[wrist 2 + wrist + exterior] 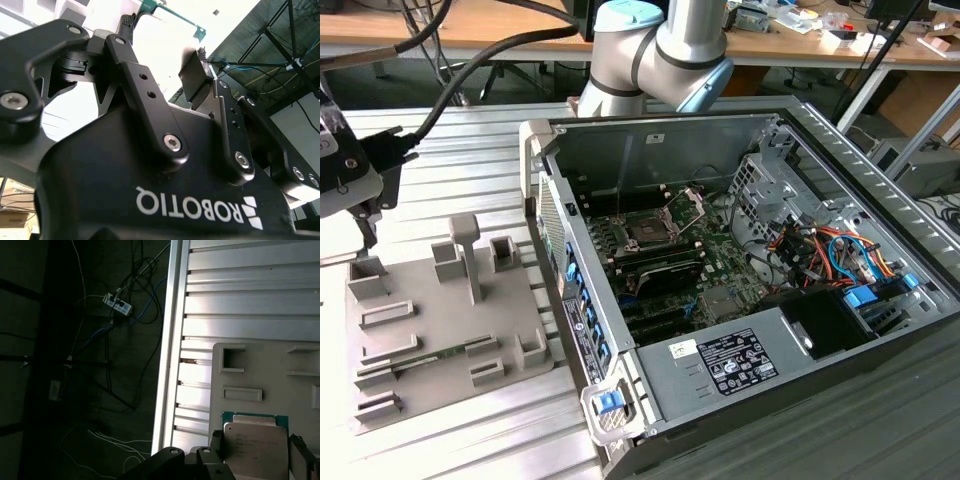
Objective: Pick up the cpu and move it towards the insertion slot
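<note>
The cpu (256,447), a flat square chip with a silvery top and a green rim, sits between my two black fingers (216,440) in the first wrist view, over the grey fixture plate (265,365). The second wrist view has the gripper (165,37) from behind, with the chip's bright face and green edge (175,12) spanning the fingertips. In the exterior view my gripper (362,225) hangs at the far left, above the plate's (430,330) corner. The insertion slot (648,228) lies inside the open computer case, its metal load plate (688,205) tipped up.
The computer case (740,300) lies on its side at the exterior view's right, with tall walls, cables (820,250) and a power supply (720,360). Grey blocks and a post (468,255) stand on the fixture plate. The ribbed aluminium table's edge (170,340) borders a dark floor with wires.
</note>
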Controlling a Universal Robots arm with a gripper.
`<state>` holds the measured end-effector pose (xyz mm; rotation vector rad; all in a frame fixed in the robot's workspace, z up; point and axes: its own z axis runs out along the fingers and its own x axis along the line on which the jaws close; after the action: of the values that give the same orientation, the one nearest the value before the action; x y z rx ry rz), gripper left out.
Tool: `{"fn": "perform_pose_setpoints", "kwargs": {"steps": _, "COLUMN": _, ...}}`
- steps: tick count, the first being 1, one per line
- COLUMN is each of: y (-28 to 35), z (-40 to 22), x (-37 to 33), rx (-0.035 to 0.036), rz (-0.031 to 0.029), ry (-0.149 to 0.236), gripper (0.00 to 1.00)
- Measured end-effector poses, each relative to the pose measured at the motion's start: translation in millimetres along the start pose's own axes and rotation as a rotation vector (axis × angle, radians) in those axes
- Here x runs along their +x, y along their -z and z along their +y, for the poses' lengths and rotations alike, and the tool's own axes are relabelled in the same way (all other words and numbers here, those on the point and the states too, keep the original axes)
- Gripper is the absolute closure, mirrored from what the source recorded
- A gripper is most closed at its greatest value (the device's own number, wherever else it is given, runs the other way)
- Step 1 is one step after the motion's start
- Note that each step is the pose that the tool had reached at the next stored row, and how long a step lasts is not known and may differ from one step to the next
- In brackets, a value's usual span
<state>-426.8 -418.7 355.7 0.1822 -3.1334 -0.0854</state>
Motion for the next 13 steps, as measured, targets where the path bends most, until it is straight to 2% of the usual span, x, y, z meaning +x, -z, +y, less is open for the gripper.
{"fn": "perform_pose_setpoints", "kwargs": {"steps": 5, "y": 9.3, "z": 0.5, "x": 0.0, "rx": 0.0000, "rz": 0.0000, "ry": 0.000, "gripper": 0.45}}
{"fn": "perform_pose_setpoints", "kwargs": {"steps": 13, "y": 20.9, "z": 1.1, "x": 0.0, "rx": 0.0000, "rz": 0.0001, "ry": 0.000, "gripper": 0.45}}
